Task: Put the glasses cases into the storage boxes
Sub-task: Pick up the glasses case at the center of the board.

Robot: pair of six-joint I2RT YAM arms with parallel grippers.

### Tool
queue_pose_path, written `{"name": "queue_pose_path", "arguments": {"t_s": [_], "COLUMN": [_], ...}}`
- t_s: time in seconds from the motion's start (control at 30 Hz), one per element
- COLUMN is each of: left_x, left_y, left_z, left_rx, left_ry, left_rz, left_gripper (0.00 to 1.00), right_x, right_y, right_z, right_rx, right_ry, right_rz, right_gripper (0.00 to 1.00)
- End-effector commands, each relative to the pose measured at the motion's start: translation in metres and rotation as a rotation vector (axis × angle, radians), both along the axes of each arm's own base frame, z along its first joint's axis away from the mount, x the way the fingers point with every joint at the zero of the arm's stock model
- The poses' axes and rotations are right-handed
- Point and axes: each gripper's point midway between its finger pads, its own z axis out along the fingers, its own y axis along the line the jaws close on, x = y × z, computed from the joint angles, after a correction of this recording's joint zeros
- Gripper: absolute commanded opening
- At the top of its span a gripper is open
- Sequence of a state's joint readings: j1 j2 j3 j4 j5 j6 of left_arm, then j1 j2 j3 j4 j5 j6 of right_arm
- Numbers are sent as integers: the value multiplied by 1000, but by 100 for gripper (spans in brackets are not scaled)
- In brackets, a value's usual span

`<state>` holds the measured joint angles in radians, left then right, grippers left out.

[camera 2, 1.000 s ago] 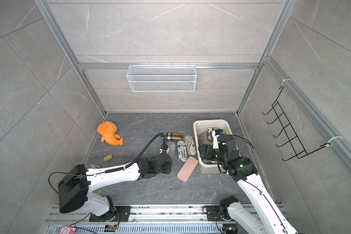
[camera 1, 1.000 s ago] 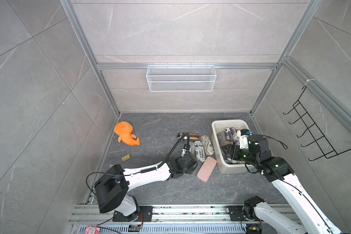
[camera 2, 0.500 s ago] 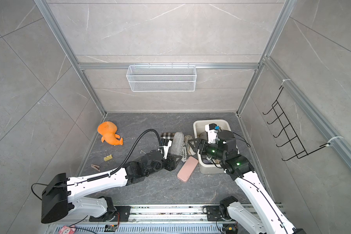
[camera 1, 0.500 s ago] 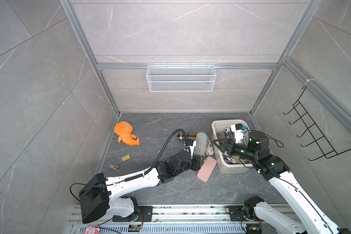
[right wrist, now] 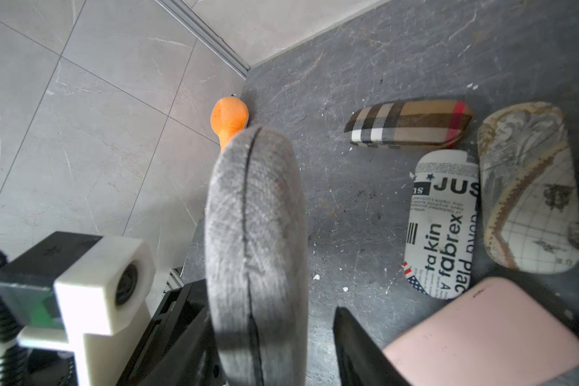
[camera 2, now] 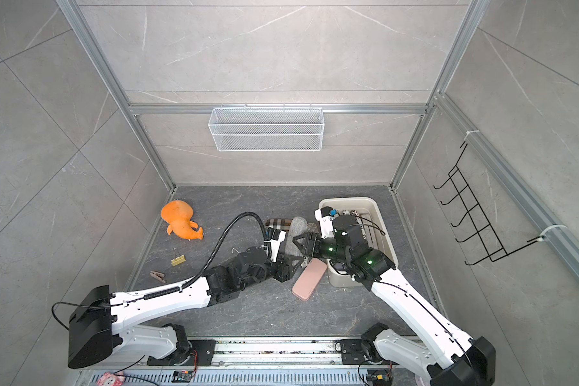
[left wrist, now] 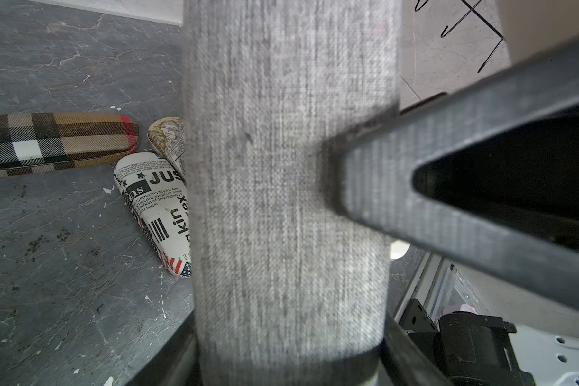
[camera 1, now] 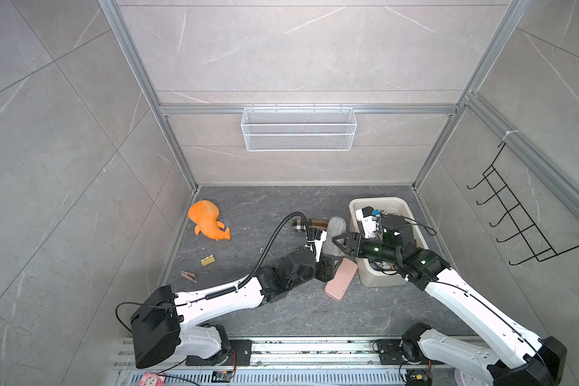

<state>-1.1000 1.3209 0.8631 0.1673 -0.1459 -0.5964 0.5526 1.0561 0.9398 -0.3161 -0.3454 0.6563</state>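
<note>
Clamping the lower end of the grey case (camera 1: 335, 230), the left gripper (camera 1: 332, 259) holds it upright just beside the tub (camera 1: 376, 200). The right gripper (camera 1: 337, 242), above the tub a second ago, now straddles the case, jaws narrowing yet apart. A handover seems under way.

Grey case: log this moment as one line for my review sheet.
phase: handover | left claw: shut on grey case, held by one end | right claw: open, astride grey case | tub: case not yet in
</note>
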Motion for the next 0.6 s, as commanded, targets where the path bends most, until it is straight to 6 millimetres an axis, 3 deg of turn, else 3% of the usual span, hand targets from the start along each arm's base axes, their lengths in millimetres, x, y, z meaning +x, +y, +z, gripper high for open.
{"name": "queue_pose_path", "arguments": {"t_s": [0.0,0.17,0.4,0.57], "left_x": [0,-1,-2,-4], "left_y": [-10,-8,1,24], "left_z": [33,31,20,17], "left_rx": [-97,-99,-68,-62], "left_ry": [-58,-58,-40,-33], "left_rz": [-22,-21,-5,50], "left_gripper": [56,57,85,89], "right_x": [6,6,8,14], "right_y": [4,10,-1,-17], "right_z": [13,13,29,42], "right_rx": [10,3,-17,-92], "right_ry": [-49,-50,-99,-142], "right_rz": [-21,-12,-64,-130], "right_gripper": [46,36,32,31]}}
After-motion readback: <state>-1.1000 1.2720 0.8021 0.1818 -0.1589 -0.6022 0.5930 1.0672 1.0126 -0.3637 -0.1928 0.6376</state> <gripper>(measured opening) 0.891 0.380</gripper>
